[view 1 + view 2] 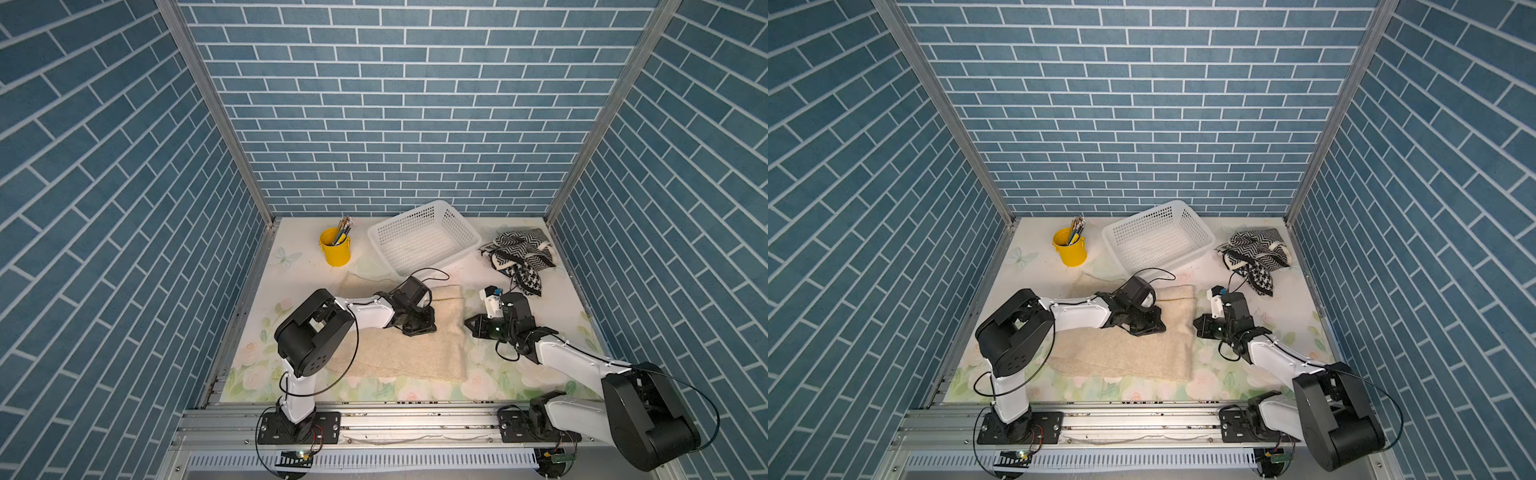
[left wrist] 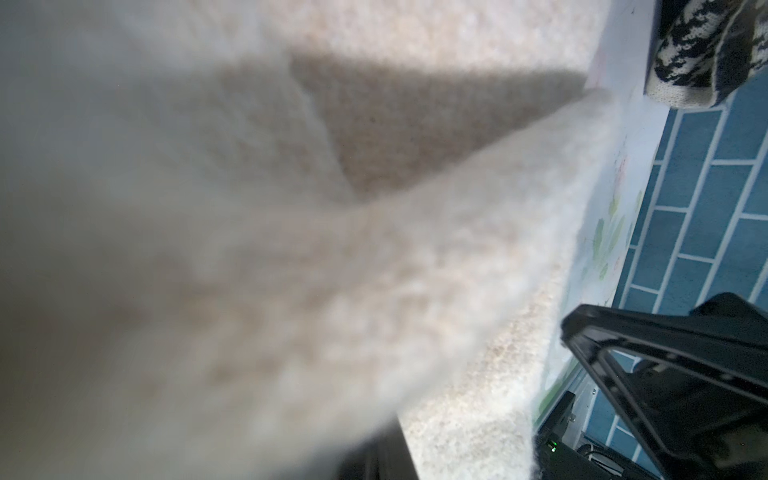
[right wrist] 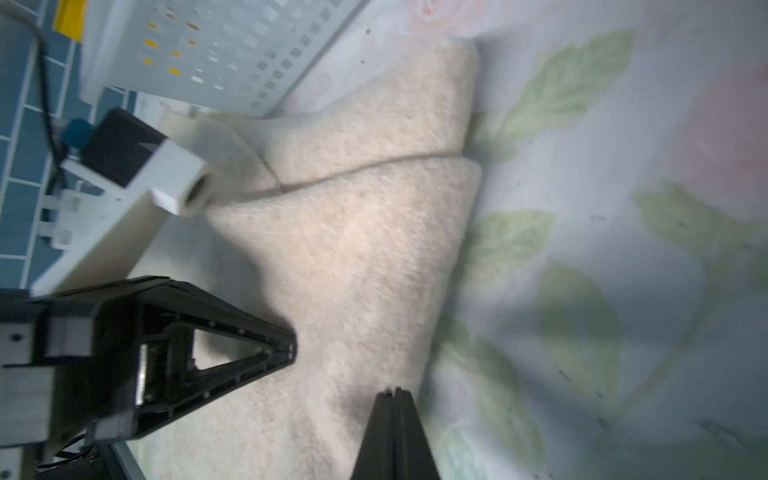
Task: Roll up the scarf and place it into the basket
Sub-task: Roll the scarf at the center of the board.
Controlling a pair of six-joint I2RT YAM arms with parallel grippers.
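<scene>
One scarf (image 1: 407, 353) — beige, folded, long axis across the table (image 1: 561, 307), near side of the basket (image 1: 419, 216). Nearer: left hand (image 1: 428, 328), over its middle, clenched on a fold; right hand (image 1: 468, 322) — clenched, empty — just beside its right edge.

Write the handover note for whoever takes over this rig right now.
The left gripper is shut, with its tip at the middle of the beige scarf. I cannot tell whether it pinches fabric.
The right gripper is shut at the scarf's edge on the robot's right, and no fabric shows in it.
The scarf lies folded flat on the table, not rolled.
The basket stands empty behind the scarf.
Done: a fold at most.
Left: roll the scarf and put it in the basket.
</scene>
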